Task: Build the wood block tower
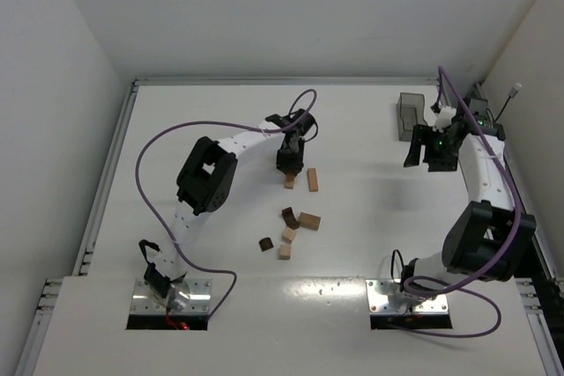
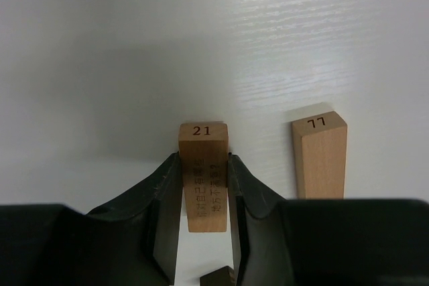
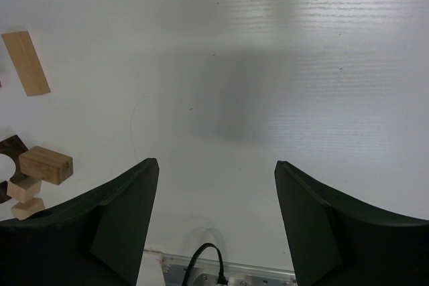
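Left end effector (image 1: 290, 163) clamps the tan block (image 2: 203, 140) marked 21; right end effector (image 3: 218, 172) hangs open over the desk (image 3: 281, 58).

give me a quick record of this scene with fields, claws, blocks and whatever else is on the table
left claw: shut on a tan block marked 21
tan bar: on the table beside the held block, not touching it
loose blocks: five pieces, tan and dark brown, scattered nearer the arm bases
stacking: nothing stacked yet
right claw: open, nothing between its fingers, over bare table
bin: grey, at the far right, close to the right claw
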### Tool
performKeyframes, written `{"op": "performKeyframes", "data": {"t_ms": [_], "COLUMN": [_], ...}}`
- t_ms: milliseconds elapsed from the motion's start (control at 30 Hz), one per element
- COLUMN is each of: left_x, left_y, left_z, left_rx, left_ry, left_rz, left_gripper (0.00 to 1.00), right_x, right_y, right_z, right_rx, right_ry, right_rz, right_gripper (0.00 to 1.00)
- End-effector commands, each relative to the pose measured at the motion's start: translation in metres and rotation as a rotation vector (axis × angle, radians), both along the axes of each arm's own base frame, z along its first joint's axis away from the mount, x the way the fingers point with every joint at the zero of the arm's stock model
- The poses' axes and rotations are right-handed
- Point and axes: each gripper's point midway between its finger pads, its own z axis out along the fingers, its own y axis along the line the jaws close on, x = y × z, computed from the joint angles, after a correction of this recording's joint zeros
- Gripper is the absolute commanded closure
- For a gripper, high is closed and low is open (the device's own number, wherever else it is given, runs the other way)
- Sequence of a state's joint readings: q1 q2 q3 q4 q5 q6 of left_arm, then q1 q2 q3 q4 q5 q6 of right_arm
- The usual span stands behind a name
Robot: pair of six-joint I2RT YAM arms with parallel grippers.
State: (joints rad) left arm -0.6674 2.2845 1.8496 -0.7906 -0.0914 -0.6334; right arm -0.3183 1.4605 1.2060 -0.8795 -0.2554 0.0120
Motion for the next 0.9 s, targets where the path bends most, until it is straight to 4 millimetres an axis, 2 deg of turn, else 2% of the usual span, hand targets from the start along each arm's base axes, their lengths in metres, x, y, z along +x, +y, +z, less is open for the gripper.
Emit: {"op": "performKeyframes", "data": {"t_ms": [0,300,333,500,667,733,867], "left_x": [0.013,0.009,0.003,-0.008,-0.008,-0.013,-0.026], "left_y": [-0.007,-0.010,-0.006,-0.005,-0.008,-0.004,-0.012], "left_z": [-0.005,-0.007,-0.014,-0.019,-0.014,-0.019,-0.019], "left_rx": [-0.042,-0.059,-0.049,-0.043,-0.058,-0.047,-0.064], "left_ry": [-0.005,0.018,0.037,0.063,0.063,0.077,0.090], "left_rz": [0.030,0.053,0.065,0.062,0.068,0.068,0.048], "left_gripper": [1.00,1.00,1.00,1.00,1.00,1.00,1.00], "right_x": [0.001,0.003,0.003,0.003,0.003,0.003,0.003], "right_y": [0.002,0.000,0.000,0.000,0.000,-0.001,-0.001], "right_z": [0.003,0.003,0.003,0.000,0.000,0.000,0.000], "right_rx": [0.018,0.010,0.010,0.013,0.013,0.005,0.005], "right_ry": [-0.014,-0.012,-0.012,-0.003,-0.003,0.000,0.000], "right_rz": [-0.005,-0.009,-0.009,-0.009,-0.009,-0.013,-0.013], "right_gripper": [0.34,0.34,0.34,0.34,0.34,0.34,0.34]}}
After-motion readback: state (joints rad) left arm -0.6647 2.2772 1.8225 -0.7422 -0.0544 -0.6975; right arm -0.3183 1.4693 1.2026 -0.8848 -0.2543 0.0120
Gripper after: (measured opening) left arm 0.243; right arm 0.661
